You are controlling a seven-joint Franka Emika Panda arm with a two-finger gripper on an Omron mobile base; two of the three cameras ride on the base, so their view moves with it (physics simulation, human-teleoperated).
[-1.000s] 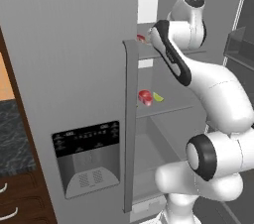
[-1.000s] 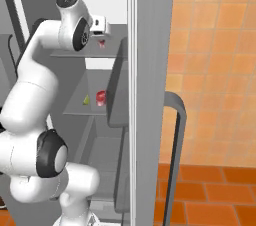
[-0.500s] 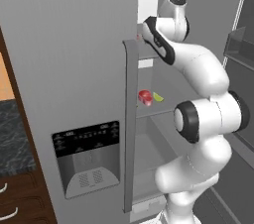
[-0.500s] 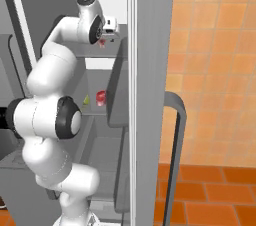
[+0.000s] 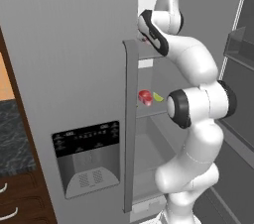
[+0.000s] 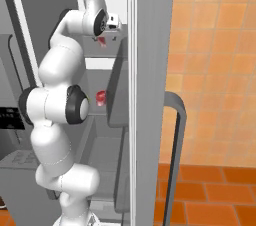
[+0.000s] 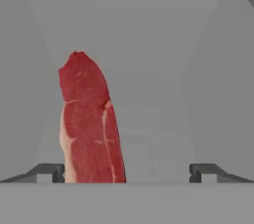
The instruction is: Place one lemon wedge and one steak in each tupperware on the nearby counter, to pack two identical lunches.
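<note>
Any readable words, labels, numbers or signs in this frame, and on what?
Dispenser panel on the fridge door: two rows of small pale marks, too blurred to read.
Steak, lemon wedge, arm and tiled wall: no text.

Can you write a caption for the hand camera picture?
Open pincer reaching toward a red steak lying on a grey fridge shelf.

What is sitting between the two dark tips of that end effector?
In the hand view, a steak lies between the open end effector's tips, close beside one of them; the remaining gap shows bare grey shelf.
</note>
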